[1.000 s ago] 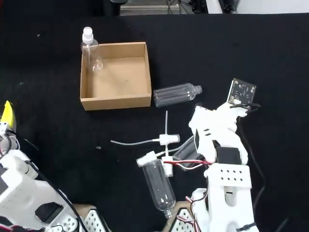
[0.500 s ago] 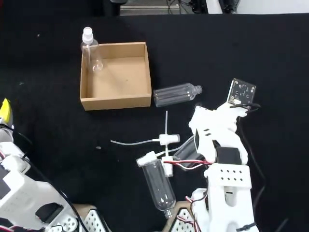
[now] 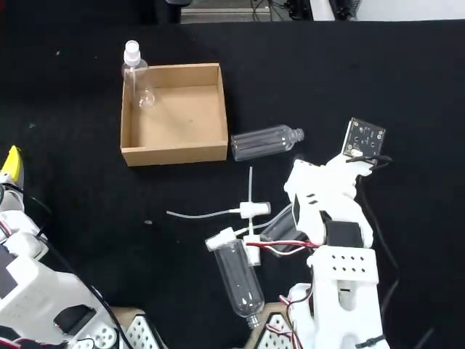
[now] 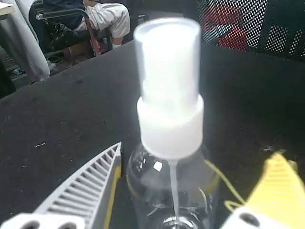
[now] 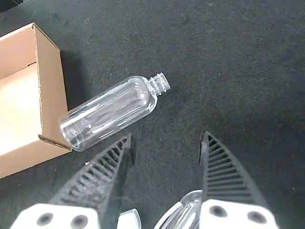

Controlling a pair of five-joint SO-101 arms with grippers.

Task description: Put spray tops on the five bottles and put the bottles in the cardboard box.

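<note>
The cardboard box (image 3: 174,116) lies open at the back left. A capped bottle (image 3: 134,69) stands at its far left corner. An open clear bottle (image 3: 265,142) (image 5: 112,114) lies beside the box's right wall, ahead of my open right gripper (image 5: 167,138). Loose spray tops (image 3: 251,211) with long tubes lie mid-table. Nearer the front lies another bottle (image 3: 240,280), and one more (image 3: 280,229) (image 5: 186,214) is partly under my right arm (image 3: 323,193). My left gripper (image 4: 198,152) is open around a bottle with a spray top (image 4: 169,86), standing upright.
My left arm (image 3: 29,283) is at the table's front left edge, its yellow fingertip (image 3: 11,163) showing. Black cloth covers the table, with open room left of and behind the box. The box's corner (image 5: 28,95) is close to the lying bottle.
My left arm has shifted slightly at the left edge of the table. The right arm and the loose items have not moved.
</note>
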